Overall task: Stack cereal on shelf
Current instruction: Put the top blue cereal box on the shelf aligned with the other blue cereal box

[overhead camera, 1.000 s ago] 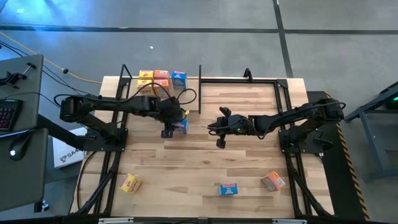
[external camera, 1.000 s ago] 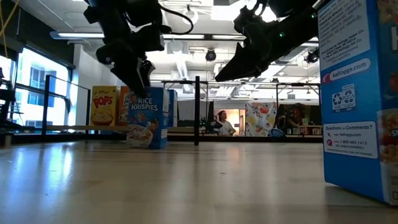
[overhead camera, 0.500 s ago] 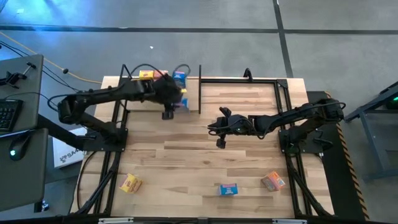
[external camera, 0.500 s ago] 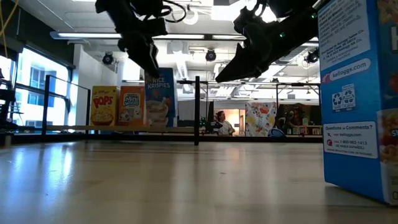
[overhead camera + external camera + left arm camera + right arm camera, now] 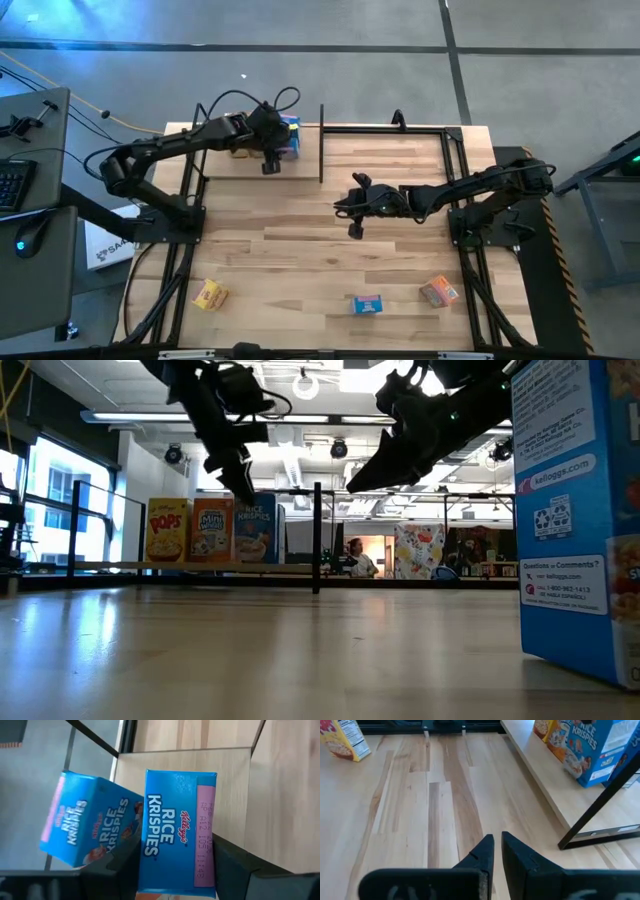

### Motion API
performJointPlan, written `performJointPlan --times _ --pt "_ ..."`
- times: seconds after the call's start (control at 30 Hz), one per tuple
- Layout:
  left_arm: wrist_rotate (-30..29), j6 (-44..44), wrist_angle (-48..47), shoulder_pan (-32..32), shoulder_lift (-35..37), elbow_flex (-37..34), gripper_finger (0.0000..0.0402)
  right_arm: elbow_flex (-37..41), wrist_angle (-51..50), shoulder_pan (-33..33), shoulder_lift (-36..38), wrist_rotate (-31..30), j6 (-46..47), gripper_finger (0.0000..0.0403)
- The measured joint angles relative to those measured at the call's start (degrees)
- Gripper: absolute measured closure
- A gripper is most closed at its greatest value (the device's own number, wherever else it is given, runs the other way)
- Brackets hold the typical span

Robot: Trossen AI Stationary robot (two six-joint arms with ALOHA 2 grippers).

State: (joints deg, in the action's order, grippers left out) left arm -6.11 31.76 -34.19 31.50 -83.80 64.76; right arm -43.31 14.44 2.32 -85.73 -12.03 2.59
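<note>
High view first: we see the left pincer [image 5: 272, 150] reaching over the shelf [image 5: 225, 165] at about eleven o'clock on the surface [image 5: 330, 260], its fingers clamped on a blue Rice Krispies box [image 5: 289, 138]. From the left wrist view that box [image 5: 177, 832] sits squarely between the two dark fingers [image 5: 125, 867], and a second blue Rice Krispies box [image 5: 87, 822] stands just beside it, tilted relative to the held one, over the light board of the shelf [image 5: 230, 785].

In the low view we find the held box [image 5: 258, 528] upright at the end of a row with an orange Mini-Wheats box [image 5: 212, 530] and a yellow Pops box [image 5: 166, 530]. Whether its base touches the board, we cannot tell. The left pincer [image 5: 240, 480] comes down on it from above.

Our right pincer [image 5: 352, 205] hangs above the middle of the surface, well apart from the shelf; in the right wrist view its fingers [image 5: 482, 855] are nearly together with only a thin gap, holding nothing.

Along the six o'clock edge lie three loose boxes: a yellow box [image 5: 208, 294] toward seven o'clock, a blue box [image 5: 367, 304] at six, and an orange box [image 5: 438, 291] toward five. That blue box [image 5: 580, 520] stands very near the low camera.
</note>
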Motion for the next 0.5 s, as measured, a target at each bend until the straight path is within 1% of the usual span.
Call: performJointPlan --times 0.23,0.5 --pt "-0.9 0.4 1.6 0.0 -1.9 0.0 0.0192 0.0 0.0 0.0 0.0 0.6 0.0 0.038" --pt "-4.5 1.1 2.0 0.0 -1.7 0.0 0.0173 0.0 0.0 0.0 0.0 1.5 0.0 0.038"
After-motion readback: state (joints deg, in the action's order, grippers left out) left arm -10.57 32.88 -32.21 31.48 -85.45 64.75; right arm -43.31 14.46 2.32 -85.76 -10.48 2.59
